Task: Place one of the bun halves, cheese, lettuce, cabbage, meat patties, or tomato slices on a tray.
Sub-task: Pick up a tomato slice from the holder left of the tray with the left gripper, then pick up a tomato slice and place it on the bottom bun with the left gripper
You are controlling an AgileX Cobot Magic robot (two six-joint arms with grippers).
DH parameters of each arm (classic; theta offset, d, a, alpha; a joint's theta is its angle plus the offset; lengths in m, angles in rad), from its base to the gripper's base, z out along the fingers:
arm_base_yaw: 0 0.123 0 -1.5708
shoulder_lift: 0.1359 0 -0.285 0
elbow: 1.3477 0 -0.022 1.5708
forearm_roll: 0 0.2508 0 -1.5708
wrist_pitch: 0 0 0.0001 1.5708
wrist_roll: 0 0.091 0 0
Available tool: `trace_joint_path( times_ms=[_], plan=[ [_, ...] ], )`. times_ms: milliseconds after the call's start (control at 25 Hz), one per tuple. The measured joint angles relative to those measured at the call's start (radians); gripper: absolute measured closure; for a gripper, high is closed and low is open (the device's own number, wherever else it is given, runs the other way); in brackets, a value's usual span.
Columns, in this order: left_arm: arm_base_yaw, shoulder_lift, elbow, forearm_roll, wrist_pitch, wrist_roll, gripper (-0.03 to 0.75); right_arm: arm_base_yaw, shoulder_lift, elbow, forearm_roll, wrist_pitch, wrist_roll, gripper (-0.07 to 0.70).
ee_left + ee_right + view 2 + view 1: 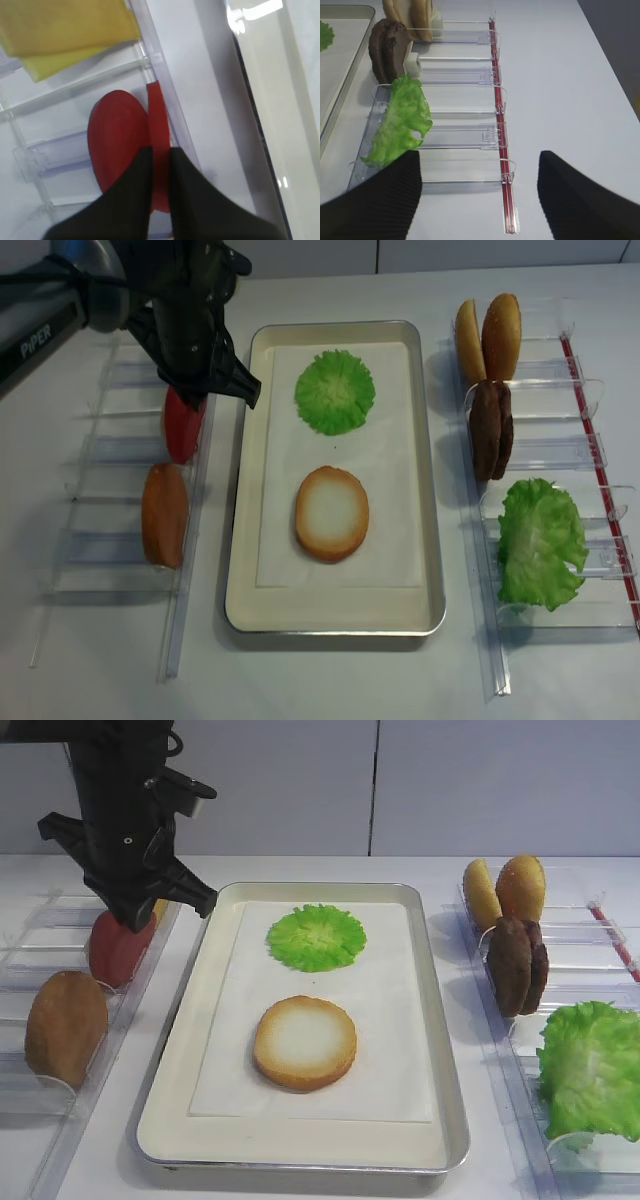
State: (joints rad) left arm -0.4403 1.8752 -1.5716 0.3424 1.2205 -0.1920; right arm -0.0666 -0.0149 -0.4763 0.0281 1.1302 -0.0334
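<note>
On the rectangular silver metal tray [440, 1020] you see a round bun half [305, 1042] lying pale face up, with a flat green frilled leaf [316, 936] beyond it. Farther left, the left claw [161, 165] is clamped on one upright round red tomato slice [158, 125] in the clear plastic rack [120, 455]. The right claw [480, 195] stands spread, empty, above the white bench [570, 90].

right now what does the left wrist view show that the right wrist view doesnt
Only the left wrist view: the left claw shut on a flat round red tomato slice, a second red slice beside it, and thin yellow cheese.
Only the right wrist view: the open right claw, a leafy green lettuce piece and dark brown meat patties.
Both: clear plastic racks and the silver metal tray's rim.
</note>
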Motion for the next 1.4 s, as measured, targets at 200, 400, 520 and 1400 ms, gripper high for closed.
trace_joint_path(
  times_ms=[200, 400, 520, 1400],
  plan=[
    [0.0, -0.049, 0.001, -0.006, 0.002, -0.002, 0.648, 0.0, 0.0, 0.0, 0.0, 0.0, 0.0, 0.103],
    [0.0, -0.125, 0.002, -0.014, 0.006, -0.004, 0.648, 0.0, 0.0, 0.0, 0.0, 0.0, 0.002, 0.103],
    [0.0, -0.17, 0.002, -0.086, 0.01, -0.004, 0.648, 0.0, 0.0, 0.0, 0.0, 0.0, 0.002, 0.103],
    [0.0, -0.625, 0.613, -1.003, -0.424, 0.377, 0.648, 0.0, 0.0, 0.0, 0.0, 0.0, 0.003, 0.103]
  ],
)
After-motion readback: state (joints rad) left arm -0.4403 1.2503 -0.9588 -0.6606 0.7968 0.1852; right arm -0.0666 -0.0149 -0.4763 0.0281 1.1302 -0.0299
